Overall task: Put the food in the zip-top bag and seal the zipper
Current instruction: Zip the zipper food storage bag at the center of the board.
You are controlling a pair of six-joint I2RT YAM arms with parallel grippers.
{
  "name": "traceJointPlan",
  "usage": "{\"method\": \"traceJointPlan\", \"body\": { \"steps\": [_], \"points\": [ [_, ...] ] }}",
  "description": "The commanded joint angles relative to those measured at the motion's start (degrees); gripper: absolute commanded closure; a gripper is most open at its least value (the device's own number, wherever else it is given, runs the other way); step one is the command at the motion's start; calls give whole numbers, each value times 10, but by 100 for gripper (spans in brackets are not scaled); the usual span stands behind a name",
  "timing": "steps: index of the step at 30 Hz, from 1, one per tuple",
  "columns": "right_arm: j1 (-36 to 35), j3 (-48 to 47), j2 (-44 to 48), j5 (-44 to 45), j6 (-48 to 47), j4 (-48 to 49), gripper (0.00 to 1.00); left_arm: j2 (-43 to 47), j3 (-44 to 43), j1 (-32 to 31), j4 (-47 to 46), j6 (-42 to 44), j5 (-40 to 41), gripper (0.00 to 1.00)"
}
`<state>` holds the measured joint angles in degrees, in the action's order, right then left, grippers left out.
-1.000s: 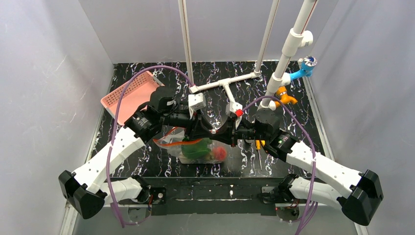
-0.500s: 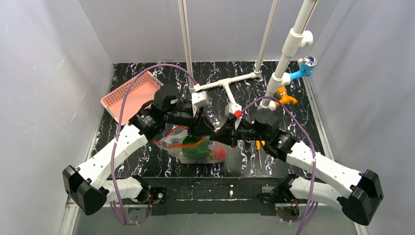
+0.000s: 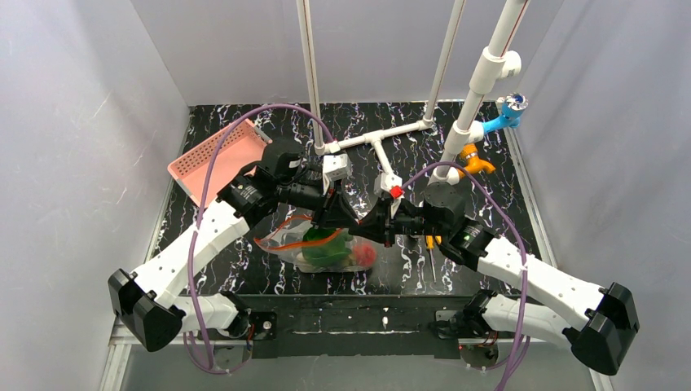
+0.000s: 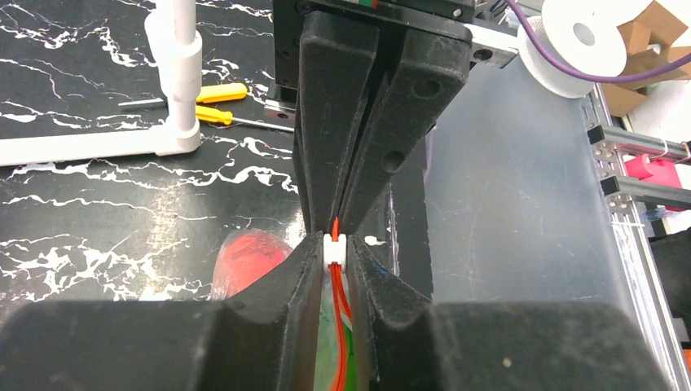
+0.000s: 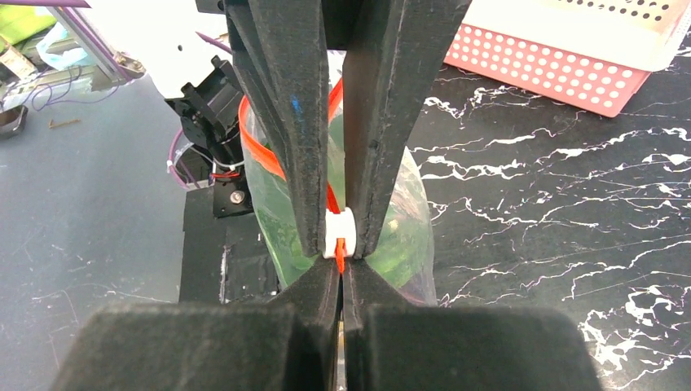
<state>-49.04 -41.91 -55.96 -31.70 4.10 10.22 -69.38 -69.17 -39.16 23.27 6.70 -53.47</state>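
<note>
Over the last second the left arm has shifted its wrist only slightly above the black white-veined marble-pattern desk (image 3: 407, 155), while the right arm has barely stirred, and the two grippers still meet nose to nose above the clear crinkly zip-top bag (image 3: 281, 246). The left gripper (image 4: 336, 252) is clamped on the small white slider (image 5: 340, 226) that rides the thin red-orange zipper strip (image 5: 259, 153). The right gripper (image 5: 342, 269) is pinched tight on the strip itself, touching the slider. By my reading the slider is at the end the right gripper anchors, with the seal yet to be closed, and a loose curve of strip on the far side shows that the bag's mouth is still open. The bag's body lies on the desk near the front edge between the arms, its zipper edge held up. Inside sit the leafy green bok choy (image 3: 324, 248) and the round orange-red tomato (image 3: 367, 256); other food I cannot make out. The pink perforated plastic basket (image 3: 218, 159) stands well apart at the back left.
</note>
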Motion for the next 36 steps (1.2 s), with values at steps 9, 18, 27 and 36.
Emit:
{"method": "traceJointPlan", "body": {
  "steps": [9,18,27,36],
  "points": [
    [-8,-26,9,23,-9,29,99,-14,-28,-2,27,6,-22,100],
    [-9,61,58,119,86,168,99,14,-47,-2,124,53,65,100],
    [-9,112,97,178,119,200,99,69,-27,28,179,73,107,100],
    [-9,-32,55,18,-36,-78,81,129,3,40,182,60,111,100]
  ]
}}
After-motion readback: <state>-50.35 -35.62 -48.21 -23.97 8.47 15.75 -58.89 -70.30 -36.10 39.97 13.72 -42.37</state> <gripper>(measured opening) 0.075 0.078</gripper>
